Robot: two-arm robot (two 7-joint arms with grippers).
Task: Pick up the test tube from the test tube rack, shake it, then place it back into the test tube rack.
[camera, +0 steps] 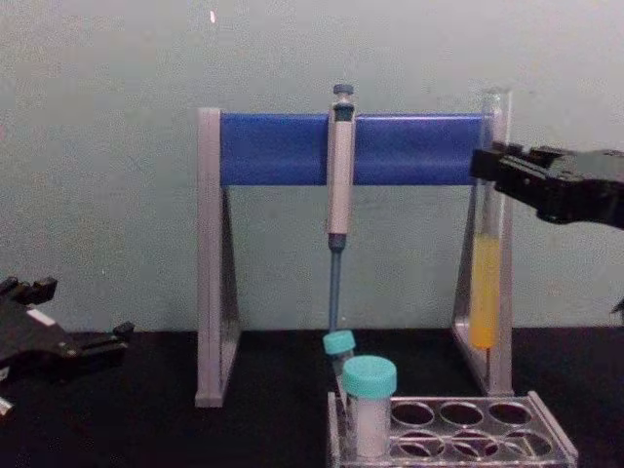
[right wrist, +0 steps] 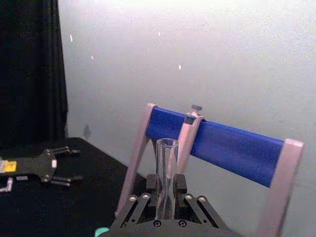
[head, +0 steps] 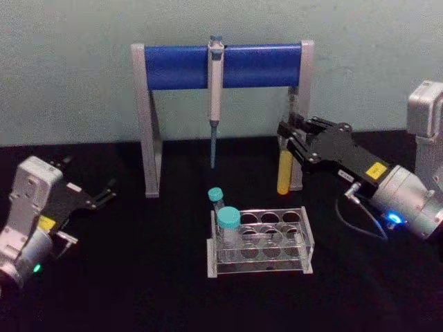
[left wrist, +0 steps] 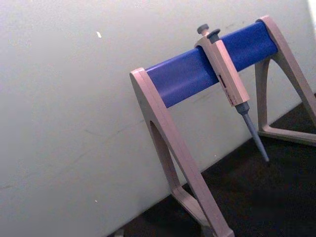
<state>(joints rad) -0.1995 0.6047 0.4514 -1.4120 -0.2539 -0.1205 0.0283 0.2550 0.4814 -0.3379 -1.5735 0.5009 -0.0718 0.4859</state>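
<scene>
black counter [head: 138, 297] lies under everything. nearest sits the test tube rack [head: 277, 261], with a wide teal-capped vial [head: 228, 221] and a slim teal-capped tube [head: 216, 197] at its left end. far to the left the left gripper [head: 105, 193] rests low, jaws spread and empty. beyond the rack's right side the right gripper [head: 286, 137] holds the test tube [head: 284, 169] upright in the air, jaws closed on its upper part, yellow liquid low inside, near the right leg of the pipette stand [head: 180, 66]. a pipette [head: 216, 90] hangs from its blue bar.
</scene>
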